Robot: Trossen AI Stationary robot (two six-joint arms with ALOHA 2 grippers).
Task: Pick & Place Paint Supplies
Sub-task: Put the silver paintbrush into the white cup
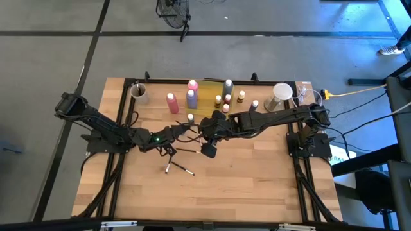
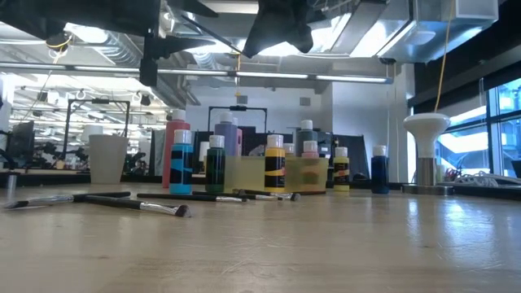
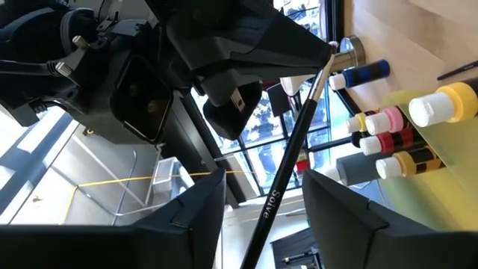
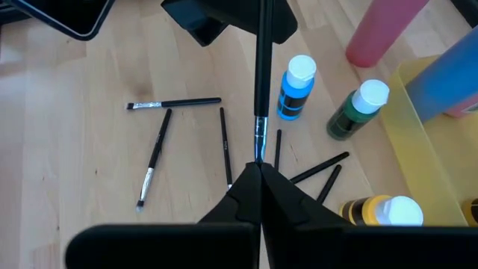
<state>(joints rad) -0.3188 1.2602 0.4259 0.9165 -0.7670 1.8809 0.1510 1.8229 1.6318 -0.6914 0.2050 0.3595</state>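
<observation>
Midair at frame center, the right gripper (image 4: 258,175) pinches a brush (image 4: 261,82) by its tip, evidently offering it to the left gripper (image 3: 261,196), whose fingers stand spread around the handle.

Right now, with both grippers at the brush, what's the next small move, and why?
Probably close the left gripper on the brush. Its fingers flank the handle with gaps on both sides, while the right gripper is shut on the bristle end, so the brush is held in the air.
</observation>
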